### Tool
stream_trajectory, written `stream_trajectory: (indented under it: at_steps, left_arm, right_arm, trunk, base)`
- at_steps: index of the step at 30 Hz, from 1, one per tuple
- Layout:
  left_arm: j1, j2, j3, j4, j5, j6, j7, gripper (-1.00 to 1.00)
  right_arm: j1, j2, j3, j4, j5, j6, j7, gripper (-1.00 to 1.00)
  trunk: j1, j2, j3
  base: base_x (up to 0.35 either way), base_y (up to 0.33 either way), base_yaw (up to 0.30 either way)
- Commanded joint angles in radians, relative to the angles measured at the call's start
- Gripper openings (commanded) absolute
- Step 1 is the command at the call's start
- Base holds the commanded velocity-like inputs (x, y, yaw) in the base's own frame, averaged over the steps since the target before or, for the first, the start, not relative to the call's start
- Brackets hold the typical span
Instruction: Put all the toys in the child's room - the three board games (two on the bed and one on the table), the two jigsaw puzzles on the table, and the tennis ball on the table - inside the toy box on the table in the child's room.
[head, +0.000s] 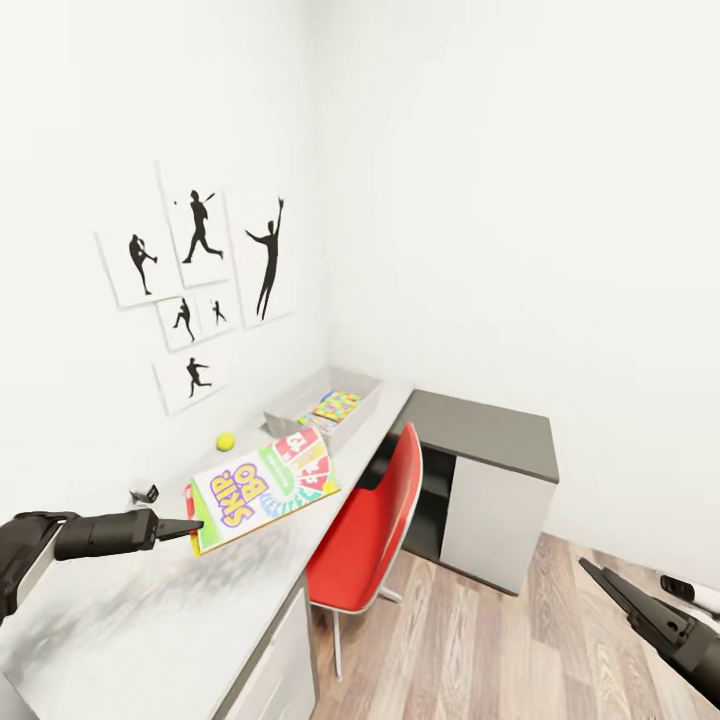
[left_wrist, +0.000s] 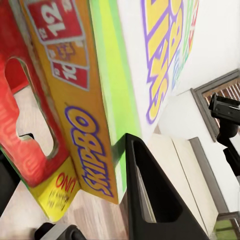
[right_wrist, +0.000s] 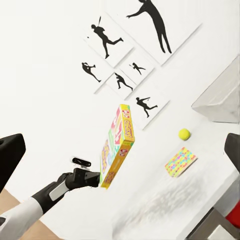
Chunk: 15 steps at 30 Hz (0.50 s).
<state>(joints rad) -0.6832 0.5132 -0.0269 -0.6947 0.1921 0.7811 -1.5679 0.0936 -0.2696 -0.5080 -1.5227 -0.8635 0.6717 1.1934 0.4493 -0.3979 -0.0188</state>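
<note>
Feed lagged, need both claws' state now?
Left claw: closed on the board game.
Right claw: holding nothing; open or shut cannot be told.

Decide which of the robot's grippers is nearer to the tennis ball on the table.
Left. The left gripper, shut on the Skip-Bo box, is above the table just short of the tennis ball. The right gripper hangs over the floor beyond the red chair.

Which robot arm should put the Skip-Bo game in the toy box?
The left one. Its left pincer already grips the Skip-Bo game above the table, with the toy box just ahead. The right pincer hangs over the floor, away from the table.
</note>
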Motion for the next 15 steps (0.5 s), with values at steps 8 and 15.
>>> stream_trajectory:
  at_steps: [8,15]
  left_arm:
    - [0.000,0.001,-0.002,0.000,0.004,0.010,-0.003,-1.00]
    - [0.000,0.001,-0.001,0.000,0.004,0.011,-0.003,-1.00]
  right_arm:
    - [0.000,0.000,0.000,-0.001,-0.007,0.008,-0.001,1.00]
    - [0.000,0.000,0.000,0.001,-0.007,0.008,-0.001,1.00]
  trunk:
    - [0.001,-0.002,0.003]
    - [0.001,-0.002,0.008]
  base:
    - [0.000,0.000,-0.279]
    - [0.000,0.000,-0.278]
